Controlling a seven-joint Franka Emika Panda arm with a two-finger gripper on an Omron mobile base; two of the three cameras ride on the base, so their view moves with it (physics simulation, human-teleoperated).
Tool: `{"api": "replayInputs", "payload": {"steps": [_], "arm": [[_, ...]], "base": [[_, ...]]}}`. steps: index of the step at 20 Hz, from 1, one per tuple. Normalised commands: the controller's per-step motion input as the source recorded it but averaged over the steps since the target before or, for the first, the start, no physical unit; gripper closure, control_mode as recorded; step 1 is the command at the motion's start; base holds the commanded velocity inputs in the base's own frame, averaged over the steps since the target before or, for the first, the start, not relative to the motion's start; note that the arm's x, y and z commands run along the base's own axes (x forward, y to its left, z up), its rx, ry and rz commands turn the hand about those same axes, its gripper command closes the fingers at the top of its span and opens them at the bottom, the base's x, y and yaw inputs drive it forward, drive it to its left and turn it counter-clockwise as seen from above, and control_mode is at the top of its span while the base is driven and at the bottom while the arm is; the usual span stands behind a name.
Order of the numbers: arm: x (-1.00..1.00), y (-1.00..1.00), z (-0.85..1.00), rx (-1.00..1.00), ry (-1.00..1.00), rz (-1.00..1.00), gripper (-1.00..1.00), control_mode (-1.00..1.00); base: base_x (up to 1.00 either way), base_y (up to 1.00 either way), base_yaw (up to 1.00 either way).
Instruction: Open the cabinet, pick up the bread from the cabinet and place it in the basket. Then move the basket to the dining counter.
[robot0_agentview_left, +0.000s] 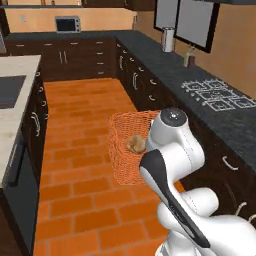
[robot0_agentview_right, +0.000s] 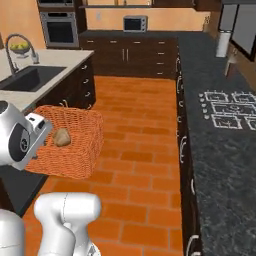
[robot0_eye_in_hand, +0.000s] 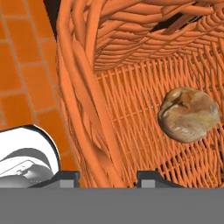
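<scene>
The orange woven basket (robot0_agentview_left: 125, 145) (robot0_agentview_right: 75, 145) hangs in the air over the tiled floor, between the two counters. The small tan bread (robot0_agentview_left: 135, 144) (robot0_agentview_right: 62, 137) (robot0_eye_in_hand: 189, 114) lies on its bottom. In the hand view my gripper (robot0_eye_in_hand: 107, 177) is shut on the basket's near wall (robot0_eye_in_hand: 87, 109), one fingertip on each side of the rim. In the right base view the hand (robot0_agentview_right: 40, 129) sits at the basket's left edge. The pale dining counter (robot0_agentview_left: 15, 100) (robot0_agentview_right: 55, 60), with its sink (robot0_agentview_right: 27, 80), lies to the left of the basket. The cabinet is out of view.
A black speckled counter (robot0_agentview_left: 165, 70) (robot0_agentview_right: 220, 165) with a stovetop (robot0_agentview_left: 217, 95) (robot0_agentview_right: 225, 107) runs along the right. Dark drawers line both sides of the orange tile aisle (robot0_agentview_left: 85, 150). A microwave (robot0_agentview_left: 67, 23) stands at the far wall.
</scene>
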Motion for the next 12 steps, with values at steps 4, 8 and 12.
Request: {"api": "replayInputs", "payload": {"steps": [4,8,12], "arm": [[0.00,0.00,0.00,0.00,0.00,0.00,1.00,1.00],[0.00,0.00,0.00,0.00,0.00,0.00,1.00,1.00],[0.00,0.00,0.00,0.00,0.00,0.00,1.00,1.00]], "base": [[0.44,0.40,0.79],[0.65,1.00,0.40],[0.95,1.00,0.28]]}}
